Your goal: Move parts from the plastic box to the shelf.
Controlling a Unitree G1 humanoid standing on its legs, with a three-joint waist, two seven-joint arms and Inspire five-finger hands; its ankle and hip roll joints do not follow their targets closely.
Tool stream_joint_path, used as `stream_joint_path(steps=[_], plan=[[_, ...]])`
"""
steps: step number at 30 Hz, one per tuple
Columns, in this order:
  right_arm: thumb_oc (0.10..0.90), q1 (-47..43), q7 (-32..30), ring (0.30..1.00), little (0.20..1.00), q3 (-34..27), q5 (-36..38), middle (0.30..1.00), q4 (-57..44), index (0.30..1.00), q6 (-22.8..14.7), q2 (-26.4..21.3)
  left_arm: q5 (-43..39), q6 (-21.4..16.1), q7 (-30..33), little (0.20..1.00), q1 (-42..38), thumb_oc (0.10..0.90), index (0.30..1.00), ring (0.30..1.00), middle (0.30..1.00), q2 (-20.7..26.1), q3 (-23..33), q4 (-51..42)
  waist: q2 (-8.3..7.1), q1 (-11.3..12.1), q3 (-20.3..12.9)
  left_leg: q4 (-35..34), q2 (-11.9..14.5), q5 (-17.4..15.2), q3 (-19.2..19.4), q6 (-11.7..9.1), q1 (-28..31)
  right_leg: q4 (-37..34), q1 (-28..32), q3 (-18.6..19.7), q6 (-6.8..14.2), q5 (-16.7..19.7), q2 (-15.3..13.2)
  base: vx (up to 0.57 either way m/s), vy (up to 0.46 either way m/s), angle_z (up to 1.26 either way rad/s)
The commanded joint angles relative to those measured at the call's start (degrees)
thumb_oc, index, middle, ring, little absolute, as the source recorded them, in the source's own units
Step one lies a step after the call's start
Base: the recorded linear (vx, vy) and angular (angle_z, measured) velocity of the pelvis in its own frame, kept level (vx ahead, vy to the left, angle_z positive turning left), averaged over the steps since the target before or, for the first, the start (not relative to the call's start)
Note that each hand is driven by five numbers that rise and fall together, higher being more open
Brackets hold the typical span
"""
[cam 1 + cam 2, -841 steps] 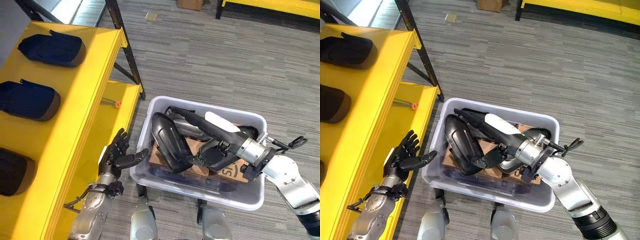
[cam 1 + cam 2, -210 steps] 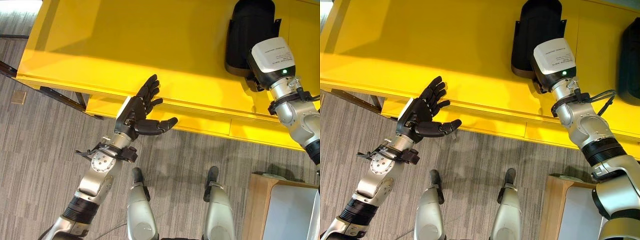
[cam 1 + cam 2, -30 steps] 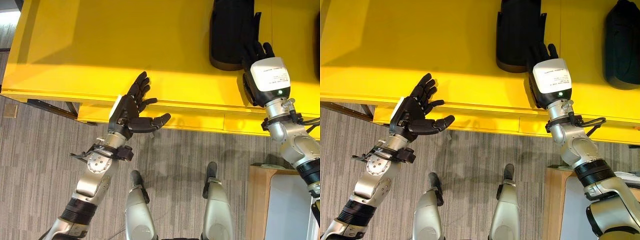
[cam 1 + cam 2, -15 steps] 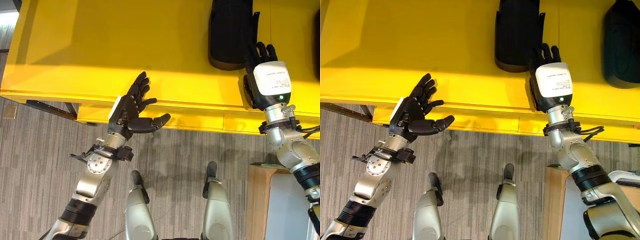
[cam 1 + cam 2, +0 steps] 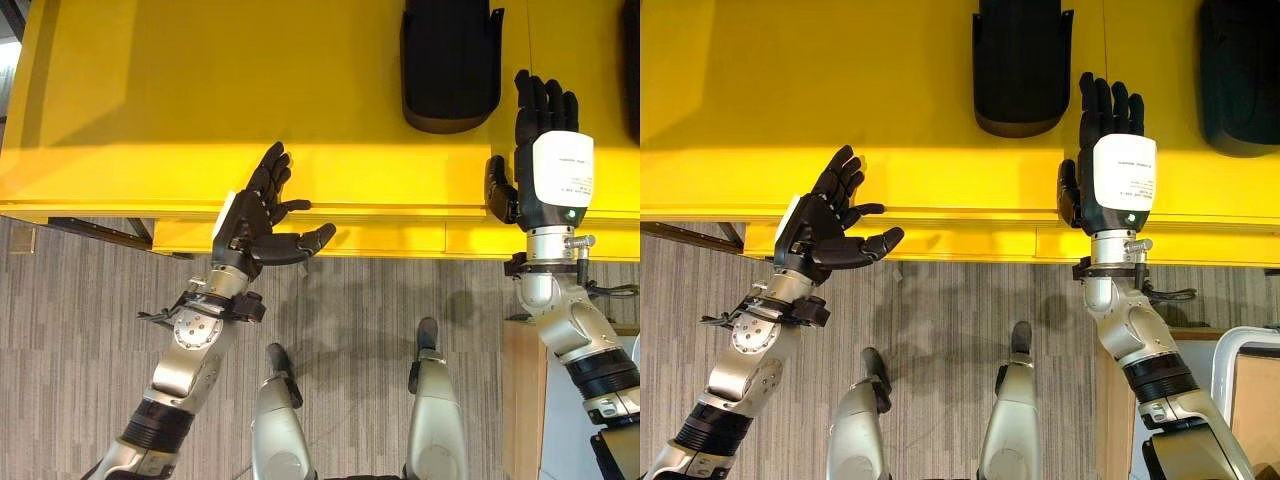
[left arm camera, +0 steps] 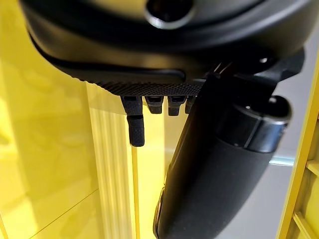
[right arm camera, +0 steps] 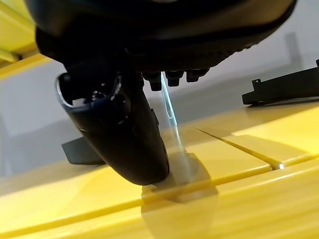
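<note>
Black moulded part (image 5: pixel 451 62) lies flat on the yellow shelf (image 5: pixel 200 90), up at about one o'clock in the head camera's picture, its rounded end turned toward the robot and its squarer end reaching the far edge of the picture; a second dark part (image 5: pixel 1240 75) lies on the same shelf surface at about two o'clock, well apart from the first, with a thin seam in the shelf running between them; the right hand (image 5: pixel 545 150) is raised over the shelf's near edge at about three o'clock, back of the hand toward the camera, fingers straight and pointing away from the robot, thumb standing out to the side, holding nothing; it sits just beside the rounded end of the first part, on that part's right, without touching it; the right wrist camera shows the thumb above the yellow surface, with the dark edges of both parts lying flat farther along; the left hand (image 5: pixel 258 218) hangs in front of the shelf's edge at about nine o'clock, palm turned sideways, fingers spread and straight, thumb stretched out toward the right, also empty; below the shelf's front lip is grey striped carpet (image 5: pixel 80 330); a pale wooden surface (image 5: pixel 520 400) shows at about four o'clock, beside the right forearm.
</note>
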Motion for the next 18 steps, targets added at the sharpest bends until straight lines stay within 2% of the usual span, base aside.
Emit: stream_joint_path(steps=[1,7,12,15,18], plan=[[0.9,-2.52,-5.71,1.0,1.0,-4.48,-1.72,1.0,-6.91,1.0,-2.63,-0.44,-0.77,-2.94,-0.69,1.0,1.14,0.9,1.0,1.0,1.0,-2.22,-0.54,-5.54,0.59,-2.66,-1.45,-1.49,-3.85,-2.82,-2.56,5.07,2.84,8.88,1.09,1.11,-4.64,-11.98,5.94,0.0,0.028,-0.05],[0.9,-0.05,-8.97,1.0,1.0,-6.12,0.76,1.0,-8.82,1.0,-3.47,0.71,-1.11,-3.96,-0.15,1.0,2.54,0.9,1.0,1.0,1.0,-2.62,-0.22,-6.08,1.11,-3.48,-1.7,-2.37,-3.85,-2.72,-1.81,5.05,3.99,8.53,1.34,1.55,-4.72,-11.91,5.88,0.01,0.052,-0.04],[0.9,5.58,-12.26,1.0,1.0,-9.64,4.04,1.0,-13.1,1.0,-7.52,2.73,-1.18,-5.42,0.5,1.0,5.03,0.9,1.0,1.0,1.0,-3.39,0.28,-6.67,1.75,-4.77,-2.45,-4.0,-3.85,-2.56,-0.58,5.07,6.12,7.72,2.18,2.11,-4.73,-11.71,5.71,0.03,0.123,-0.1],[0.9,15.44,-13.31,1.0,1.0,-13.53,8.61,1.0,-20.67,1.0,-12.08,5.68,-2.18,-5.79,1.98,1.0,8.56,0.9,1.0,1.0,1.0,-4.58,2.22,-7.1,1.77,-7.04,-4.16,-6.48,-3.67,-2.64,1.45,5.11,10.47,5.9,4.77,2.75,-4.36,-11.56,5.17,0.1,0.186,-0.14],[0.9,20.62,-13.15,1.0,1.0,-16.07,11.6,1.0,-24.86,1.0,-14.07,7.42,-2.95,-5.4,2.33,1.0,10.82,0.9,1.0,1.0,1.0,-5.01,3.71,-7.33,1.67,-8.48,-5.98,-8.53,-3.27,-2.11,3.04,5.19,13.11,3.87,6.46,3.13,-4.12,-10.58,4.91,0.12,0.158,-0.15]])
